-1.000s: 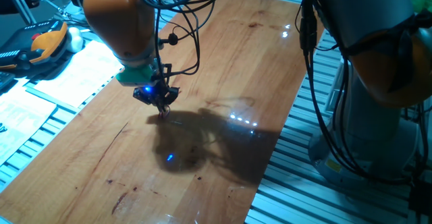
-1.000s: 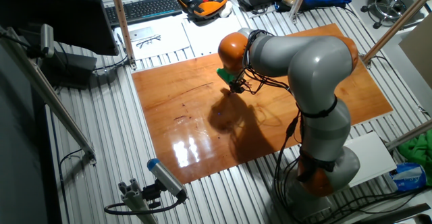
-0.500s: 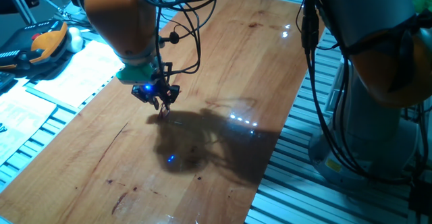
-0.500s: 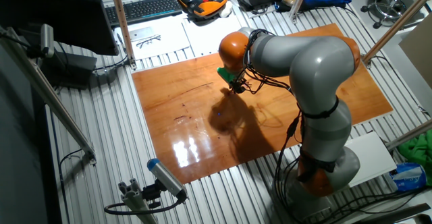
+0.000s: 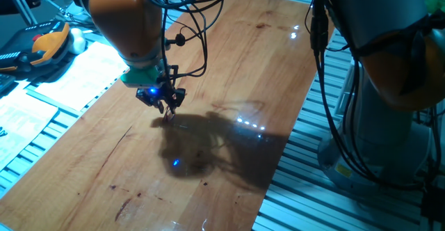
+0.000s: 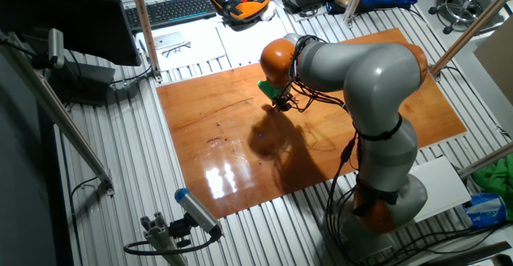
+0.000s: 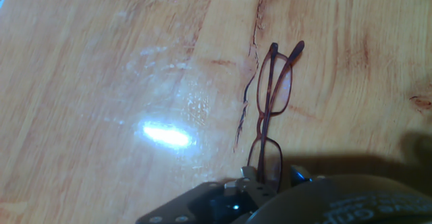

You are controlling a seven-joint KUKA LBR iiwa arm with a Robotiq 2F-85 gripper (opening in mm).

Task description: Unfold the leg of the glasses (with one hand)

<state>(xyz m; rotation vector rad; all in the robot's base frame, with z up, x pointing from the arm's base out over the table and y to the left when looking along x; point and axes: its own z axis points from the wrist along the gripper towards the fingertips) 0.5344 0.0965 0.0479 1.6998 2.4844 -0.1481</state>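
The glasses (image 7: 275, 89) are thin reddish-brown wire spectacles, seen lengthwise in the hand view, with their legs folded against the frame. Their near end runs in between my fingers at the bottom edge. My gripper (image 7: 263, 178) is part open around that end. In one fixed view the gripper (image 5: 167, 108), black with a blue light, hangs just above the wooden board, and the glasses (image 5: 168, 116) show as a tiny reddish bit under the fingertips. In the other fixed view the gripper (image 6: 280, 104) is at the board's far middle; the glasses are too small to see there.
The wooden board (image 5: 229, 50) lies on a slatted metal table. White paper sheets (image 5: 69, 71) and an orange-black device (image 5: 42, 46) lie off its left edge. A keyboard (image 6: 172, 10) and another pair of glasses (image 6: 176, 48) lie beyond it. The arm's grey base (image 6: 385, 194) stands at its right.
The gripper has opened partway since one second ago; since half a second ago nothing visibly moved.
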